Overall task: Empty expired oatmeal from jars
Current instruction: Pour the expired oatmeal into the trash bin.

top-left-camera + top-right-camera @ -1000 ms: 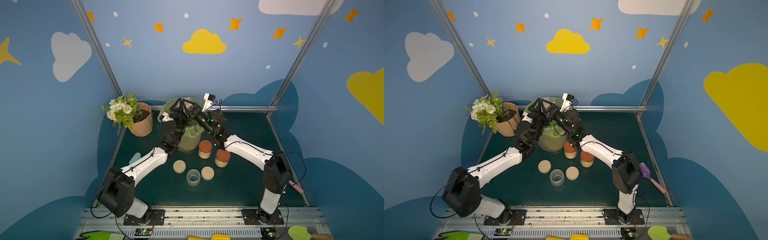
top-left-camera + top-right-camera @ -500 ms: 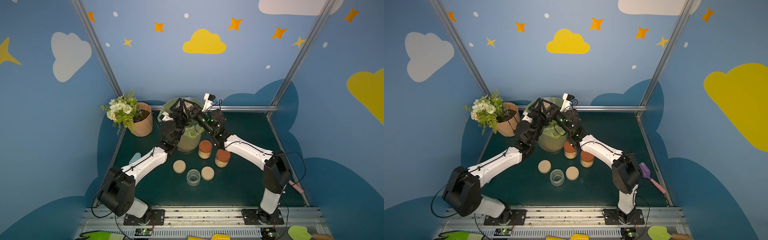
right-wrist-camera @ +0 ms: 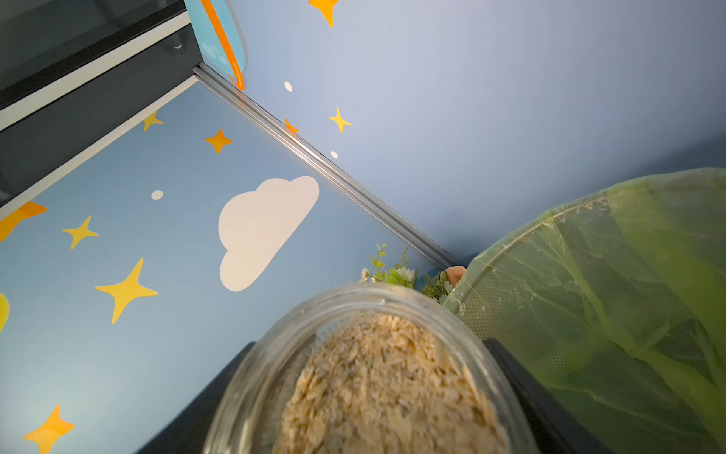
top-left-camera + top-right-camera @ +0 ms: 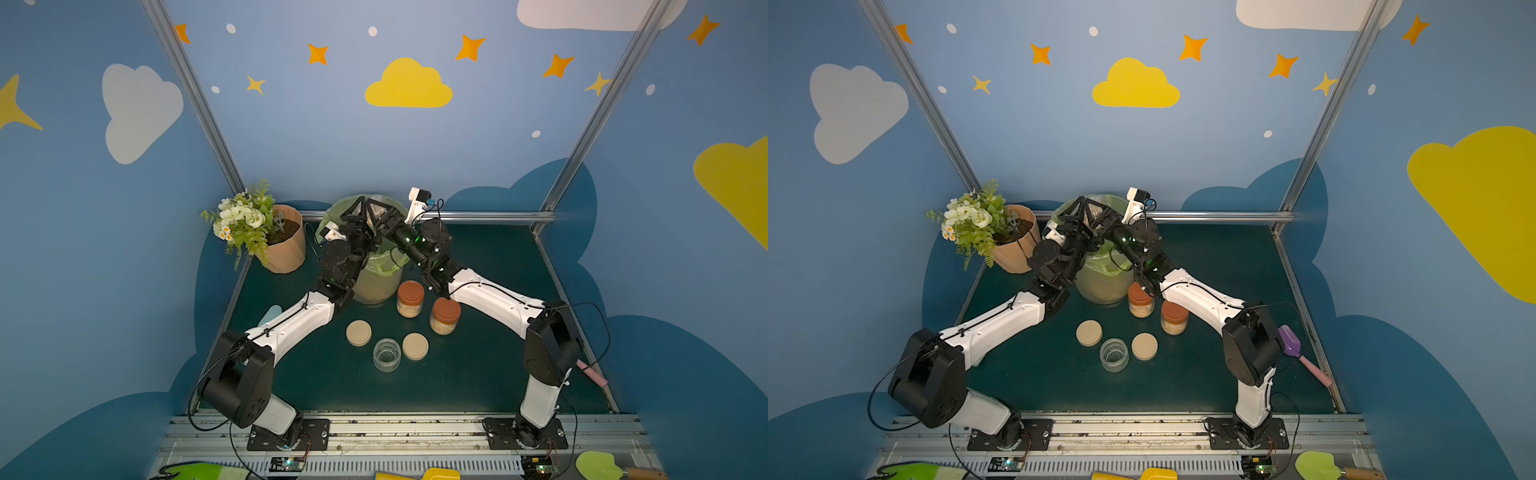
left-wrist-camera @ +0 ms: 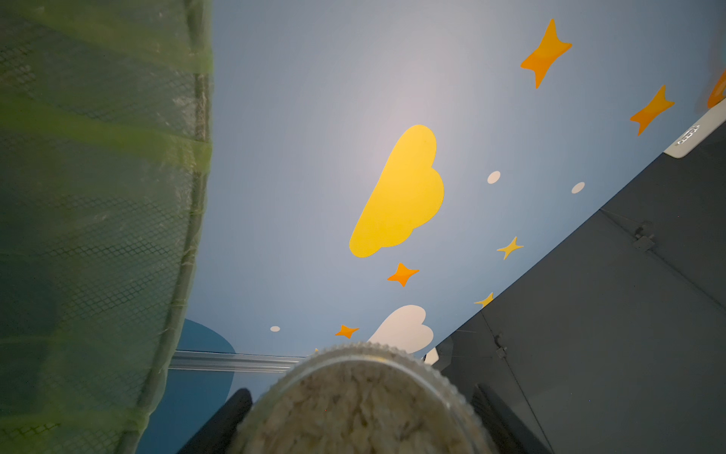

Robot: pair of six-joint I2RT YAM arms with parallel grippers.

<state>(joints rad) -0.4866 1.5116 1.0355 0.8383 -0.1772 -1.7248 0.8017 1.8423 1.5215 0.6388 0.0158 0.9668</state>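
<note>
Right wrist view: right gripper (image 3: pixel 369 348) clamped on open jar (image 3: pixel 259 377), oatmeal (image 3: pixel 385 385) inside, just beside bin (image 3: pixel 569 275) rim. Left gripper (image 5: pixel 361 393) also closed on it, apparently. Pour step; next: tip mouth over bin.

the bin (image 4: pixel 376 286) stands at the back of the counter (image 4: pixel 478 374). the flower pot (image 4: pixel 286 249) is left of the bin. two lidded jars (image 4: pixel 410 299) stand just before the bin, toward its right. further before the bin, an open jar (image 4: pixel 387 354) sits between two loose lids (image 4: pixel 358 332). over the bin's mouth, the left pincer (image 5: pixel 361 424) and the right pincer (image 3: pixel 373 389) share a held jar (image 3: pixel 353 300) with oatmeal (image 3: pixel 393 353) in it.
</note>
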